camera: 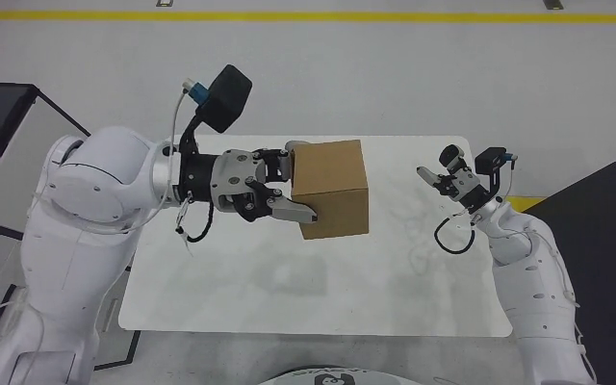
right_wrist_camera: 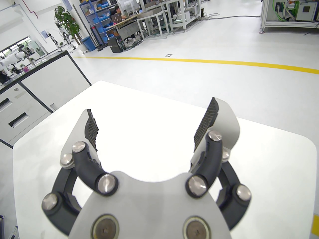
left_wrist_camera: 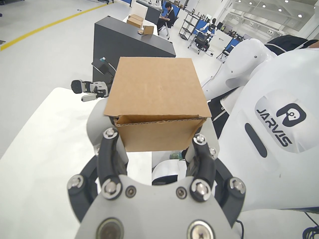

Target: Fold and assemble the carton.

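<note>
Left gripper (camera: 297,186) is clamping the carton (camera: 332,183) just twelve o'clock of the table (camera: 289,289) centre. It's looking formed, one flap seam gaping. Right gripper (camera: 436,166), at three o'clock, is hanging wide open. Probably it's needing to press that flap home next.

White table (camera: 318,298), rectangular, rounded corners, smooth plain top; spans centre and lower middle of top view; stands on pale grey floor (camera: 385,77); yellow line (camera: 308,16) on floor along upper edge of frame; carton (camera: 332,188) over table's upper middle, held well clear of top.
</note>
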